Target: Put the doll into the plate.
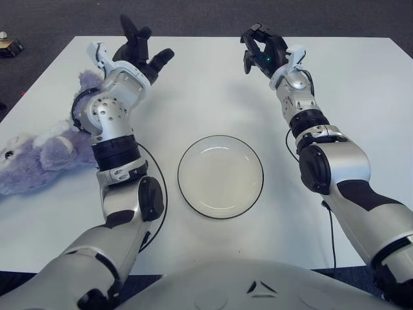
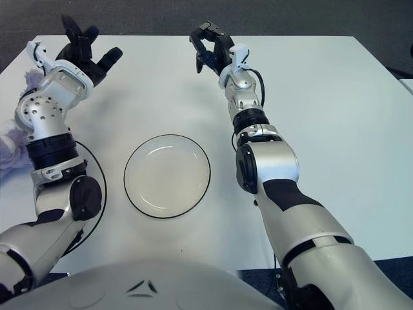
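A purple plush doll (image 1: 40,152) lies on the white table (image 1: 200,84) at the far left, partly hidden behind my left forearm. An empty white plate (image 1: 221,175) with a dark rim sits in the middle of the table. My left hand (image 1: 142,53) is raised over the table's far left part, to the right of and beyond the doll, fingers spread and holding nothing. My right hand (image 1: 261,50) shows near the far edge, beyond and right of the plate, fingers curled with nothing in them.
The table's far edge borders dark carpet. A small object (image 1: 8,44) lies on the floor at the upper left. A black cable (image 1: 152,187) loops beside my left arm, close to the plate's left rim.
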